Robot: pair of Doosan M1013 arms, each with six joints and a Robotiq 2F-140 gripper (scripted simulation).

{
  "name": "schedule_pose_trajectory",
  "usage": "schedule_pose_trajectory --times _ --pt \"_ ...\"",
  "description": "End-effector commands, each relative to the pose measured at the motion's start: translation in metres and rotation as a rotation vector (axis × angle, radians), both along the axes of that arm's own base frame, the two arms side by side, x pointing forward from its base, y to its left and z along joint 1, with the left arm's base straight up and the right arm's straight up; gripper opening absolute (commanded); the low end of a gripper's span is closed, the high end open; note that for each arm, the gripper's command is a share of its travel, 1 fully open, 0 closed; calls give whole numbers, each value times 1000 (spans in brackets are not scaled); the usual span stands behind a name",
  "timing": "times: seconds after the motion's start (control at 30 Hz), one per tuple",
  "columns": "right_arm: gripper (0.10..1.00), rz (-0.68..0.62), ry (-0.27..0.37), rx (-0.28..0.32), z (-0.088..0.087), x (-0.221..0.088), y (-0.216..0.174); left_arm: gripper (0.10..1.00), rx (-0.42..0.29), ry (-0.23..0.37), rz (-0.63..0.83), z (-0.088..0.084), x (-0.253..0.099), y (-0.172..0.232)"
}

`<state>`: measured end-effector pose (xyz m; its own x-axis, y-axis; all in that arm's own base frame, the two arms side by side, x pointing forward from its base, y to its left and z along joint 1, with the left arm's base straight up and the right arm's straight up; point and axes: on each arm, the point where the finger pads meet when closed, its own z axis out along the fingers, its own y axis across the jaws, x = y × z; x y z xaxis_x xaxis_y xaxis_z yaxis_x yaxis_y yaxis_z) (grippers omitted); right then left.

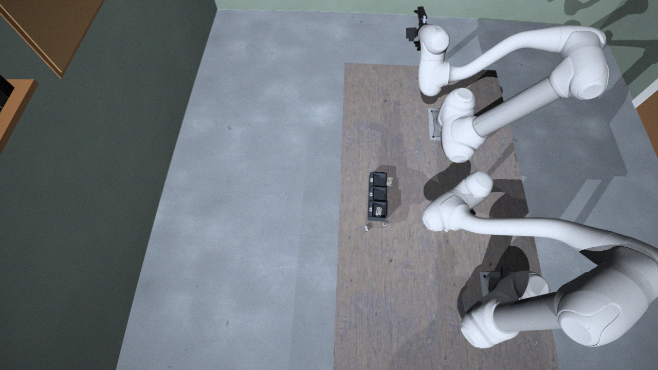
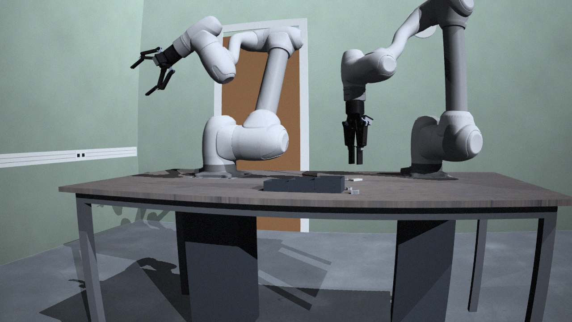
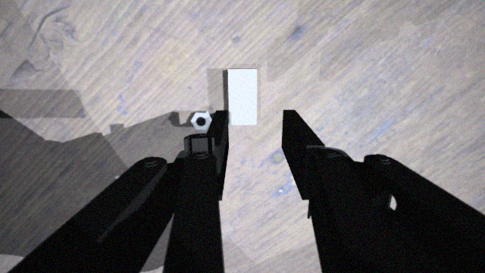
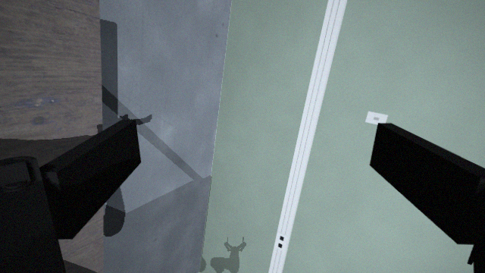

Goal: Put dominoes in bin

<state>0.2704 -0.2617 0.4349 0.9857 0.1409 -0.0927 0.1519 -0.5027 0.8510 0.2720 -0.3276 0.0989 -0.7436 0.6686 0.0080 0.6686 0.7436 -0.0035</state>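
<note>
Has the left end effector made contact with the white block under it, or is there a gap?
Apart. The exterior view shows the fingertips of the left end effector ending above the table, higher than the white block.
</note>
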Motion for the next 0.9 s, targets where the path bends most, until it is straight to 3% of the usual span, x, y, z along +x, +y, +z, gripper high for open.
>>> schedule_pose_trajectory --times 0.0,0.87 --pt "1000 4 1 -3 0 -1 -1 321 1 -10 3 2 -22 4" --pt "1000 4 1 -3 0 -1 -1 321 0 -10 -1 3 -12 1"
